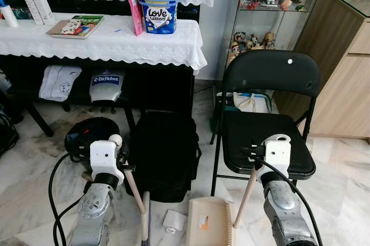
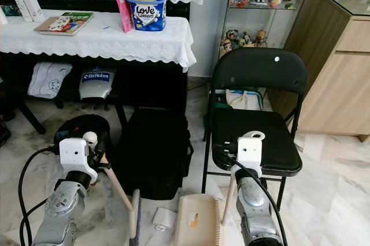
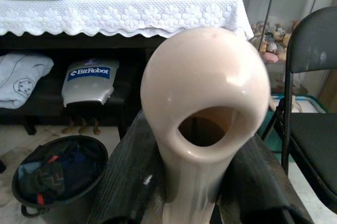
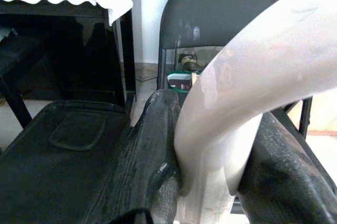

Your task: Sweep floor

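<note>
Fingers (image 3: pixel 126 182) of the left gripper (image 1: pixel 118 162) clamp a broom (image 1: pixel 136 197) handle; the right gripper's (image 1: pixel 254 156) clamp a dustpan (image 1: pixel 209 222) handle above the floor (image 1: pixel 34 188).

Pretty tight: black bag (image 1: pixel 165 153) dead ahead, folding chair (image 1: pixel 266 125) right, bin (image 1: pixel 87 133) left; bare floor (image 1: pixel 341 171) beyond the chair.

We saw a pale marble floor (image 1: pixel 341 171), a black folding chair (image 1: pixel 269 99), and a dark surface (image 1: pixel 104 41) draped in white lace cloth. A glass display cabinet (image 1: pixel 272 9) of figurines stood beside a wooden cupboard (image 1: pixel 341 78).
</note>
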Motion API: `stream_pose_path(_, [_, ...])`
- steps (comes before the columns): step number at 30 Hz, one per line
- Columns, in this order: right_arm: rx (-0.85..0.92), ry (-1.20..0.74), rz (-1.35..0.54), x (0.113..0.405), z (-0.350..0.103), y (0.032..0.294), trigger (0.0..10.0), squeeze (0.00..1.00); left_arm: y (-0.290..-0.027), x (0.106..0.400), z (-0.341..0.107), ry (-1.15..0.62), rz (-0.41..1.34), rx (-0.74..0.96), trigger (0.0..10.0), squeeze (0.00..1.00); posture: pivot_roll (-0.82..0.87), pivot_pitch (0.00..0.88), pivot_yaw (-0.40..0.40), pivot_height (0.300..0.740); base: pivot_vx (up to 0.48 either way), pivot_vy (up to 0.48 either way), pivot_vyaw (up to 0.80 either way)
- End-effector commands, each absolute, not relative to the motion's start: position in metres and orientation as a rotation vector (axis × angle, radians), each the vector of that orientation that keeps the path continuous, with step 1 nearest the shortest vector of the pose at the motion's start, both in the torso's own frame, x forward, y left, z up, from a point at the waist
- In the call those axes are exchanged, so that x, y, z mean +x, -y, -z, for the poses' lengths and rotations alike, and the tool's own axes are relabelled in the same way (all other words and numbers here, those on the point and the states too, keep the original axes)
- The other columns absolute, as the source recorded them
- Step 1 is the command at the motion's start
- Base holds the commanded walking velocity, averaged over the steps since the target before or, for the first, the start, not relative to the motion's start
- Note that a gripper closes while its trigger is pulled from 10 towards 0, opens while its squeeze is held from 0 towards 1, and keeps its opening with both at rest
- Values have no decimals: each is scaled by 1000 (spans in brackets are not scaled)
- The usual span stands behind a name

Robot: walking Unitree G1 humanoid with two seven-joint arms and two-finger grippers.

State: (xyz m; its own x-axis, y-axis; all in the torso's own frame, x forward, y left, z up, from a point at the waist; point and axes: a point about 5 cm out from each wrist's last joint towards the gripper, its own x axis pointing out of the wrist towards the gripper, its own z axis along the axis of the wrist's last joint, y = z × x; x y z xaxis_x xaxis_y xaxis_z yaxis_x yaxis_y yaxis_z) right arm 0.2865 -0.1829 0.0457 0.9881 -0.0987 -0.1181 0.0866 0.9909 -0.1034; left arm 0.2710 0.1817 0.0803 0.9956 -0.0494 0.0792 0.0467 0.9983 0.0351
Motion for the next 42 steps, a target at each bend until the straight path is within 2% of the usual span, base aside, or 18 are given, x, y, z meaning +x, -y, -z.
stream_pose_path(1, [-107, -87, 98, 292, -52, 183, 10000, 0, -183, 272, -92, 131, 62, 46, 10000, 0, 3, 0, 1, 740, 0, 0, 0])
stream_pose_path(25, [-180, -106, 130, 284, -31, 185, 10000, 0, -186, 257, -93, 109, 89, 58, 10000, 0, 32, 82, 21, 740, 0, 0, 0])
stream_pose_path(31, [-192, -97, 206, 281, -30, 192, 10000, 0, -186, 254, -92, 102, 92, 56, 10000, 0, 31, 93, 24, 740, 0, 0, 0])
stream_pose_path(42, [-198, -63, 235, 278, -29, 193, 10000, 0, -184, 250, -92, 87, 105, 45, 10000, 0, 39, 97, 28, 740, 0, 0, 0])
